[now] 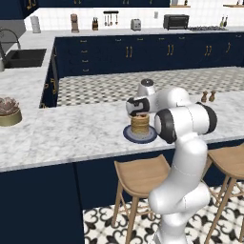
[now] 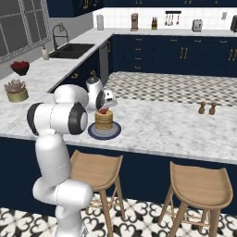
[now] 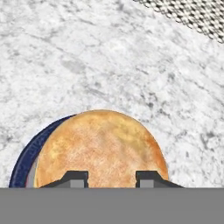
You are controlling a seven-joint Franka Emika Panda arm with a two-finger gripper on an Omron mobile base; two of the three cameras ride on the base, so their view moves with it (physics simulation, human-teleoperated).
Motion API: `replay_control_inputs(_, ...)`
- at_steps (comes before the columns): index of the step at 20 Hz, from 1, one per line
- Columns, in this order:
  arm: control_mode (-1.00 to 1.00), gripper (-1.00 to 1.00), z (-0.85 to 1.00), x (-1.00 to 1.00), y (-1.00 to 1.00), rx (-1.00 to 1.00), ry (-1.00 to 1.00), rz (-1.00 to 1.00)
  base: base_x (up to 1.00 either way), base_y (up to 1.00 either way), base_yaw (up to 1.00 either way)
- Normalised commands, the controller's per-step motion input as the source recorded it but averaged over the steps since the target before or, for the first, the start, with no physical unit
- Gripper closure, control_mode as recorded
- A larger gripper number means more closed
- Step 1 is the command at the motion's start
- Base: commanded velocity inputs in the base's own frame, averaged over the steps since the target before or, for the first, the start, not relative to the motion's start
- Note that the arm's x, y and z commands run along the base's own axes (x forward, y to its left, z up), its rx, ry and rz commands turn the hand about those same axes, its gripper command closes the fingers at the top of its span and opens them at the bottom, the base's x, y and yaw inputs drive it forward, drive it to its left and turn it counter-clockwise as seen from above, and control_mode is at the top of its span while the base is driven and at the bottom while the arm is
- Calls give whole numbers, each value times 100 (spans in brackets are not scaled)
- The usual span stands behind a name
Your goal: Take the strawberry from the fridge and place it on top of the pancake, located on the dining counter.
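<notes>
The pancake [image 1: 140, 125] [image 2: 104, 120] is a short golden stack on a blue-grey plate [image 1: 128, 137] [image 2: 115, 132] on the dining counter [image 1: 71, 128] [image 2: 157, 125]. In the right base view the strawberry [image 2: 103, 111] shows as a small red spot on top of the stack, right under the hand. My gripper [image 1: 138, 113] [image 2: 105, 105] [image 3: 111, 178] hangs just above the stack, open, its fingertips [image 3: 76, 177] wide apart over the pancake top [image 3: 103, 144] with nothing between them. The fridge is out of view.
A potted plant [image 1: 8, 110] [image 2: 16, 90] stands at the counter's left end and two small shakers [image 1: 208, 96] [image 2: 207, 108] to the right. Wooden stools [image 1: 140, 176] [image 2: 199, 185] sit under the counter's front edge. A sink [image 2: 71, 50] lies on the far counter.
</notes>
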Motion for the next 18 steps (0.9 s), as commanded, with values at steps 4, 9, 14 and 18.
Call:
replay_control_inputs(4,-100,-100,-16,-4,0,0,0,0,0,0,0)
replay_control_inputs(9,-100,-100,-2,-10,0,0,0,0,0,0,0)
replay_control_inputs(14,-100,-100,43,-33,3,0,-2,0,0,0,0)
replay_control_inputs(18,-100,-100,66,-99,20,0,-4,0,0,0,0)
